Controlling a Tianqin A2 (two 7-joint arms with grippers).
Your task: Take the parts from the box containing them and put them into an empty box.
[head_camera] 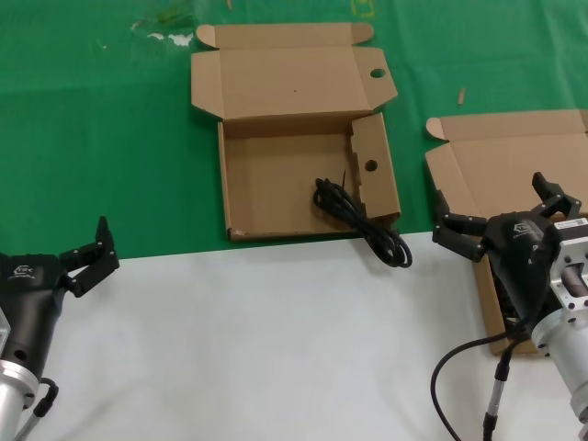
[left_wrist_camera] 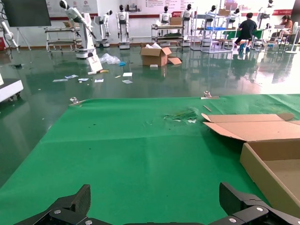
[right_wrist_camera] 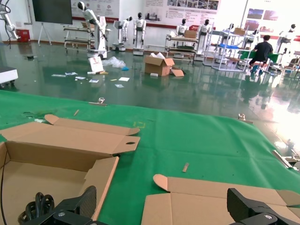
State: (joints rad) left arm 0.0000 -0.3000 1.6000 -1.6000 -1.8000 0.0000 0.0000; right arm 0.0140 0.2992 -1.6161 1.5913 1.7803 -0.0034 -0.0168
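The right tool [head_camera: 501, 213] hangs with its fingers spread wide and nothing between them, over the near-left part of the plain-lidded box [head_camera: 514, 152], the one that holds the parts. That box's floor is mostly hidden behind the arm, so how many cords remain there cannot be told. Off to this tool's left, well apart, sits the holed-lid box [head_camera: 303, 101], and one black cord bundle [head_camera: 361, 223] lies at its near right corner, half inside and half spilling over the front wall onto the white worktop [head_camera: 248, 349]. Its long axis runs diagonally, from inside the box toward the robot and toward the right tool. Farther left still, the left tool [head_camera: 87, 255] waits, fingers also spread and empty, low over the worktop's near-left edge. By my judgement the right arm is clearly the nearer to both the source box and the overhanging bundle.
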